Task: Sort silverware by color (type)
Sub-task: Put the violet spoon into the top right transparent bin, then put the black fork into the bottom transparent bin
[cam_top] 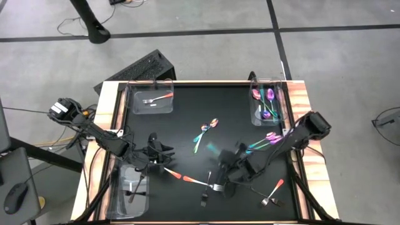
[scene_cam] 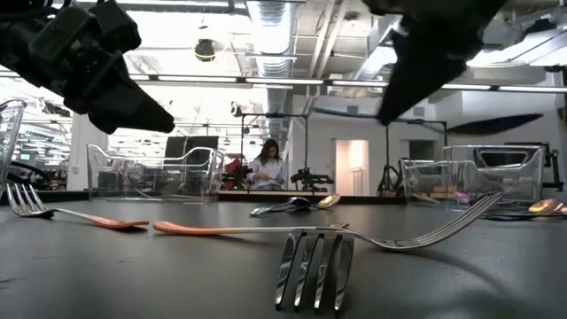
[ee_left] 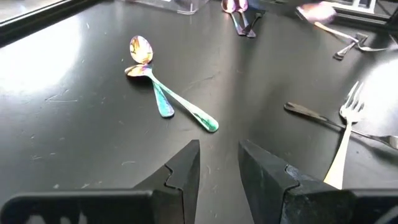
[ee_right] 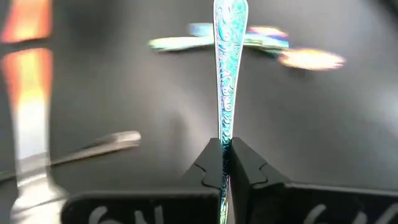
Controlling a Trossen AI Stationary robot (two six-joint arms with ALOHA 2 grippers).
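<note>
On the black table top (cam_top: 187, 106) seen from above, the right gripper (cam_top: 224, 164) hangs over the near middle, pinched shut on an iridescent utensil (cam_top: 212, 149), which shows only as a teal blur beside it. Two more iridescent spoons (cam_top: 206, 131) lie crossed near the table's centre, and another two lie toward the right edge. The left gripper (cam_top: 164, 152) hovers left of centre, its fingers slightly apart and empty. An orange-handled fork (cam_top: 187, 179) lies near the front edge, with a dark fork (cam_top: 204, 199) just beside it and a second orange-handled fork (cam_top: 274, 190) toward the front right corner. The clear bin (cam_top: 150, 99) at the back left corner holds one orange-handled fork, the bin (cam_top: 269, 105) at the back right corner holds purple pieces, and the bin (cam_top: 128, 190) at the front left corner holds dark ones.

From table height, a silver fork (scene_cam: 314, 266) lies closest, tines forward, with an orange handle (scene_cam: 208, 229) stretching behind it. A person (scene_cam: 268, 167) sits far back in the room.

The left wrist camera shows its narrow-set fingers (ee_left: 186, 177) with nothing between them, above bare table short of the crossed spoons (ee_left: 163, 93).

The right wrist camera shows its fingers (ee_right: 211, 165) closed tight on the patterned teal handle (ee_right: 225, 74), which stands straight out from them.
</note>
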